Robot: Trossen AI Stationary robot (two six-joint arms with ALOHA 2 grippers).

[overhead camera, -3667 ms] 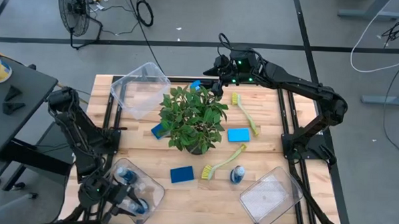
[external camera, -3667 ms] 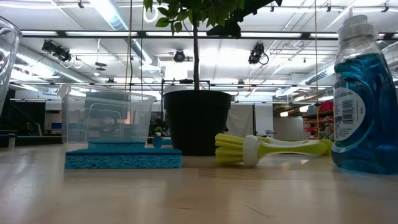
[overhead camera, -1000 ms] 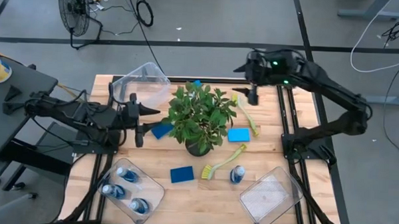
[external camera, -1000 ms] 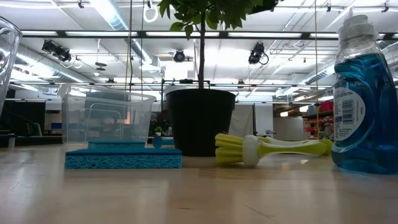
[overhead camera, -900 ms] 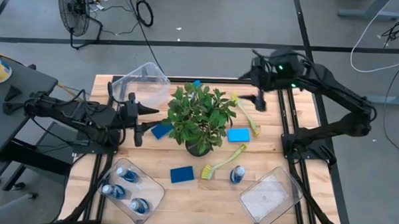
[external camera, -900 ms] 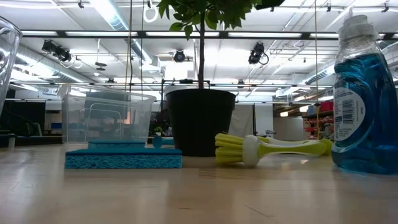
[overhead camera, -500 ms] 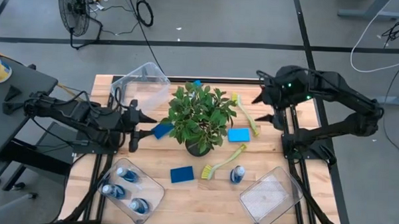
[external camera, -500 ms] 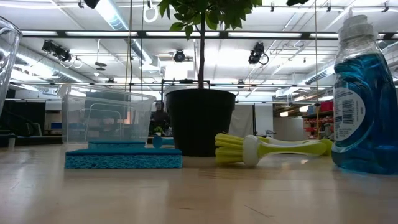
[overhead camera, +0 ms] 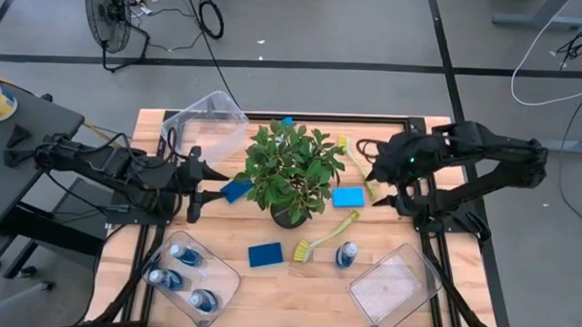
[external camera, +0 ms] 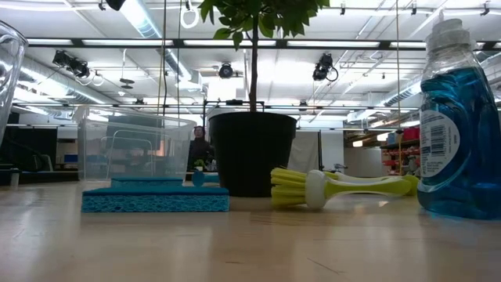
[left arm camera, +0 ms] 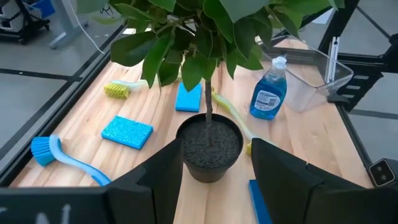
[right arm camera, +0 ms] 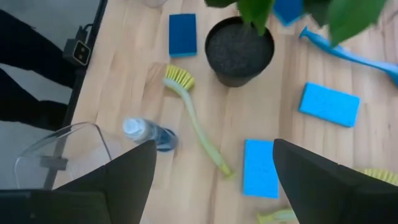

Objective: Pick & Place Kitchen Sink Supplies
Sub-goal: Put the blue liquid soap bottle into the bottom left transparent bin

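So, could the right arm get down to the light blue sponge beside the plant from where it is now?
Probably yes. The right gripper hangs open just beside the light blue sponge, which lies flat and uncovered; two dish brushes and the plant sit close by.

In our low view the bottle (external camera: 458, 125) cut off at the right edge, plant (external camera: 252, 16) cropped above, a far-off person (external camera: 199, 146) too small to make out, one sponge (overhead camera: 236, 191) in full view

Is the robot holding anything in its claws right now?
No. The left end effector and right end effector both hang open and empty above the table.
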